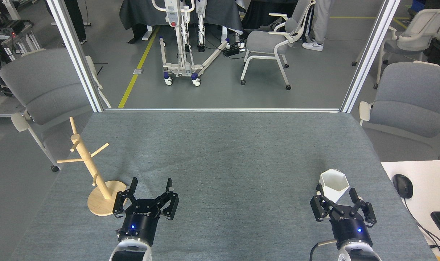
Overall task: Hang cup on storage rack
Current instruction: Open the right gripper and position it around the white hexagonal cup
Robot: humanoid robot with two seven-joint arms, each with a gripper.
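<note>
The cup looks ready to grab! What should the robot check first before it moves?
1. Cup upright on the table: ok.
2. Right gripper open, in front of the cup, not yet around it: ok.
3. Fingers closed on the cup: not ok, not yet.
4. Cup's handle position: cannot tell.
5. Storage rack standing, pegs free: ok.
6. Left gripper open, beside the rack's base, holding nothing: ok.

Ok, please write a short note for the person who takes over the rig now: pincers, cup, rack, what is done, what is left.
Left pincer: open, empty, beside the storage rack's base.
Right pincer: open in front of the cup, not closed on it.
Cup: on the table, near right.
Storage rack: near left, pegs bare.
Done: nothing yet.
Left: reach, grip, lift, carry across, hang cup on a peg.
</note>
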